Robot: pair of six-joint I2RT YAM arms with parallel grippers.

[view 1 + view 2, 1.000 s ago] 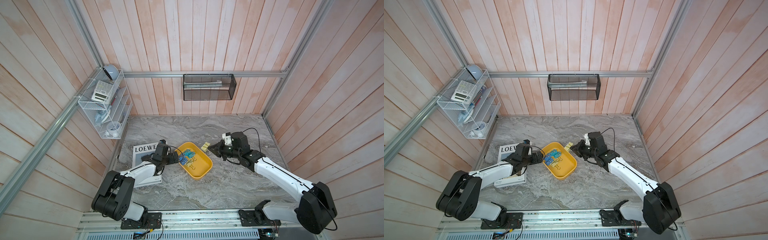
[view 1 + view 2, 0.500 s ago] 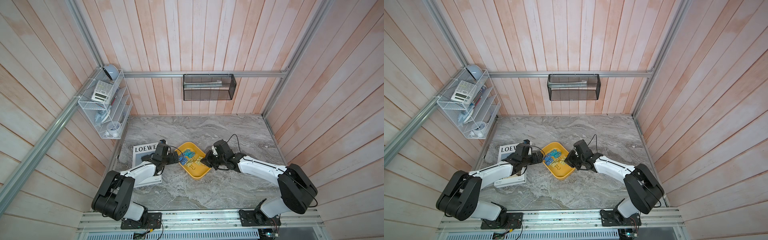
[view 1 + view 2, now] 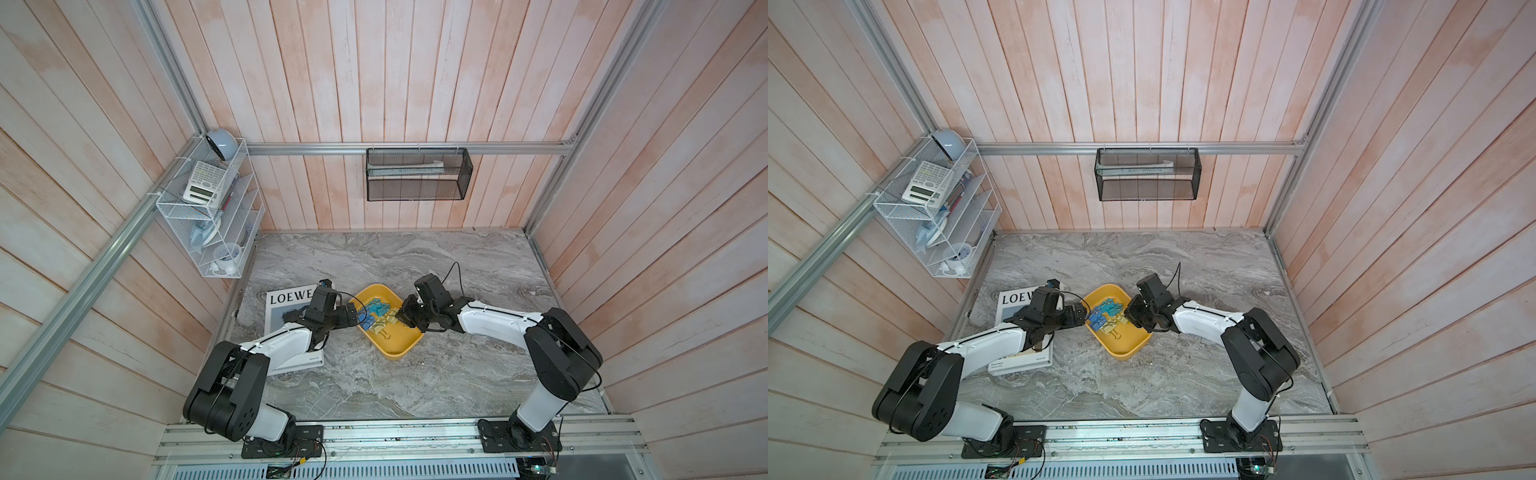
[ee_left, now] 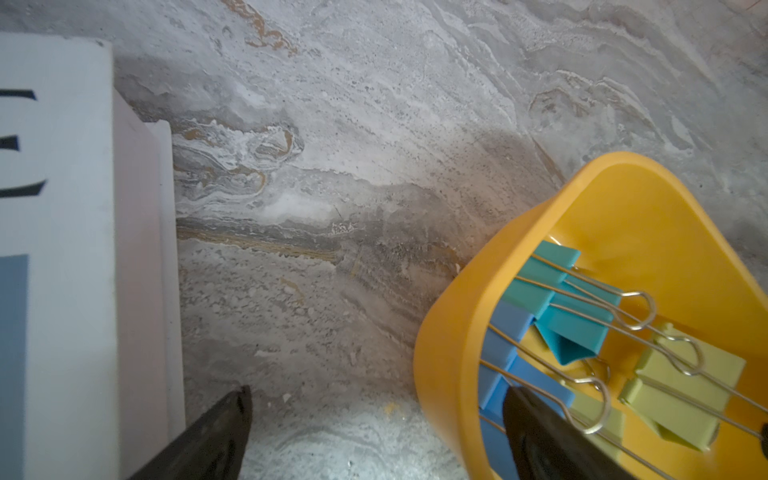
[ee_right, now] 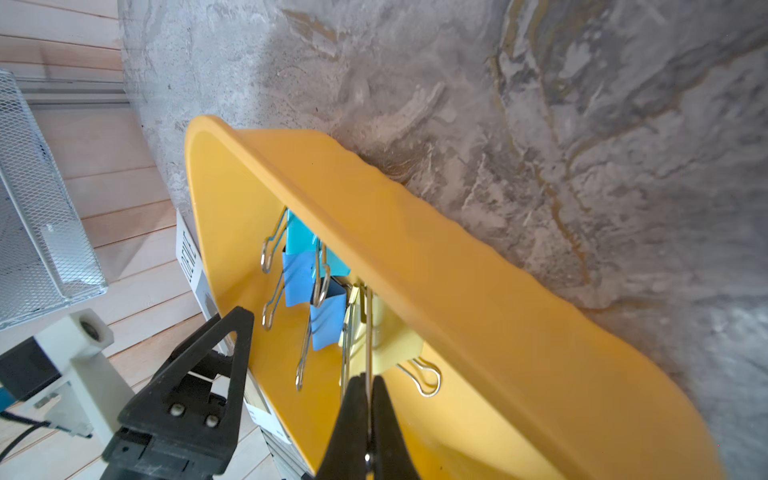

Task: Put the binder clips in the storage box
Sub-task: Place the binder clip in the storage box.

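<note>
Yellow clip point(image 5: 395, 353), pinched by its wire handle in the right gripper point(image 5: 368, 376), is inside the box point(image 5: 415, 270): part those jaws gently, left gripper point(image 4: 378, 392) gaping astride the rim.

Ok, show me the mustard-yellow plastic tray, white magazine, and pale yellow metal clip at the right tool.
mustard-yellow plastic tray point(image 3: 400, 353): a top view, near wall.
white magazine point(image 3: 286, 299): a top view, title strip.
pale yellow metal clip point(image 5: 395, 345): right wrist view, folded body.
</note>
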